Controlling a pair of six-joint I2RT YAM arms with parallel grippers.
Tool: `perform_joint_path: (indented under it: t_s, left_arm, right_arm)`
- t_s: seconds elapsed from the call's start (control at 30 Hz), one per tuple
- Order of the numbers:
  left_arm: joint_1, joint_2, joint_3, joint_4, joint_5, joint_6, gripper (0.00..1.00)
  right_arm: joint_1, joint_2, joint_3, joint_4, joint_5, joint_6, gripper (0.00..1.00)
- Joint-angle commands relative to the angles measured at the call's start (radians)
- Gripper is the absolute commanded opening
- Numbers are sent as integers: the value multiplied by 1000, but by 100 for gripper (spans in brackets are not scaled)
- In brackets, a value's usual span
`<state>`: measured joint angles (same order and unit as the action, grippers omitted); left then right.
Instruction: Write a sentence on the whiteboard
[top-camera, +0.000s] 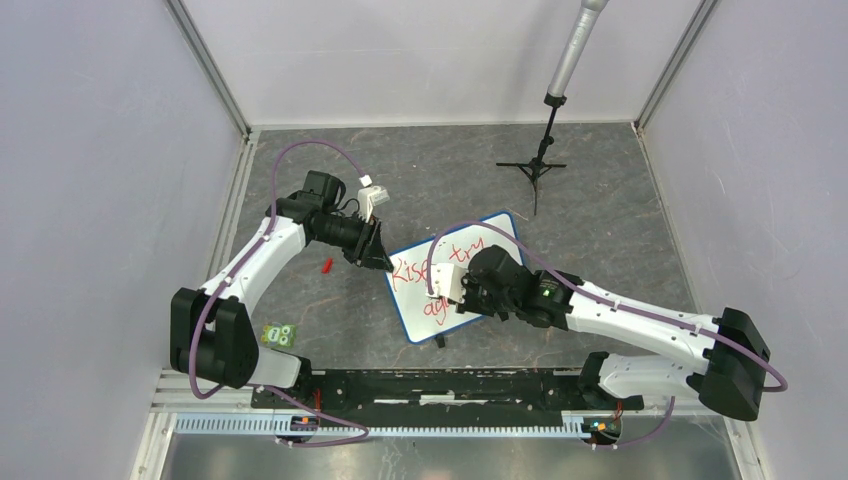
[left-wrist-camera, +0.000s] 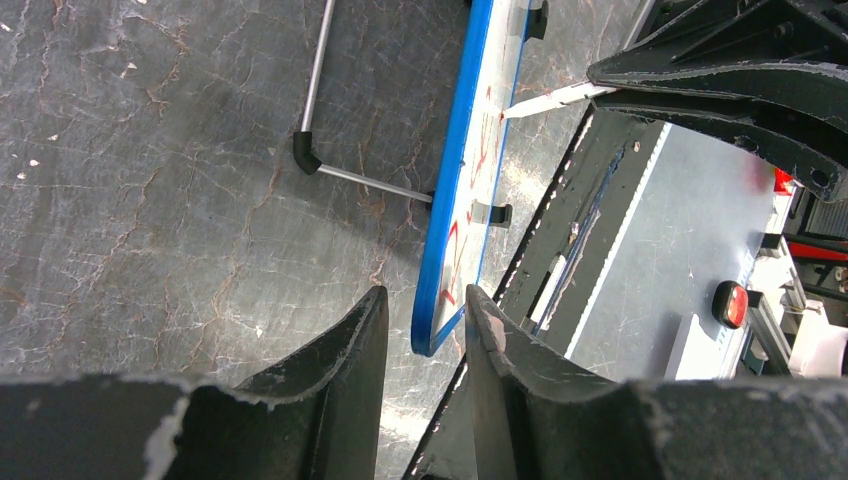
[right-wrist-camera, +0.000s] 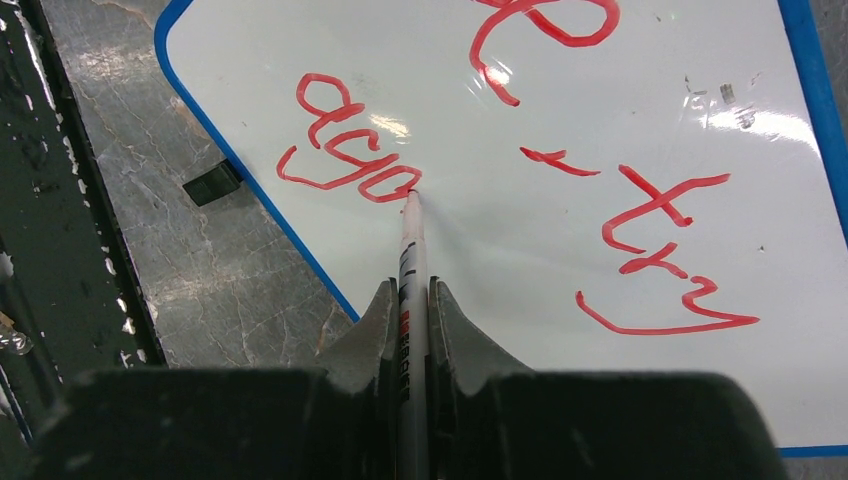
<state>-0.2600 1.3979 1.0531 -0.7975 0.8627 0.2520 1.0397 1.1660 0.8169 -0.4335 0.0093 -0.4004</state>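
Observation:
The whiteboard (top-camera: 492, 236), white with a blue rim, stands tilted at the table's middle. The sentence (top-camera: 412, 270) is in red marker: "Rise, try" above and "aga" (right-wrist-camera: 345, 152) below. My right gripper (right-wrist-camera: 411, 286) is shut on a white marker (right-wrist-camera: 411, 240), whose tip touches the whiteboard (right-wrist-camera: 560, 230) at the end of "aga". My left gripper (left-wrist-camera: 425, 293) is closed about the corner of the whiteboard (left-wrist-camera: 455, 170). One finger (left-wrist-camera: 480, 320) touches the rim. In the top view, the left gripper (top-camera: 383, 262) sits at the board's far left corner and the right gripper (top-camera: 462, 292) is over its near part.
A black tripod stand (top-camera: 538, 166) with a grey pole rises at the back. A small red cap (top-camera: 326, 265) lies left of the board, and a green card (top-camera: 280, 335) lies by the left arm's base. The board's wire leg (left-wrist-camera: 318, 110) rests on the table. A black rail (top-camera: 440, 385) runs along the near edge.

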Motion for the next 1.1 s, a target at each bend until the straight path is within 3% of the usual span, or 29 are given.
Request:
perform_joint_path:
  t_s: [0.0,0.7,1.07]
  left_arm:
    - [-6,-11,10,24,4,-11,41]
    - [-5,-7,12,24,4,-10,41]
    - [-5,-10,12,25,5,-10,41]
  right_arm:
    - [-6,2,-11,21,4,-15,0]
    - [-7,-74,-11,-33,-58,-30,0]
    - [-7,-58,15,-8,-17,-15,0]
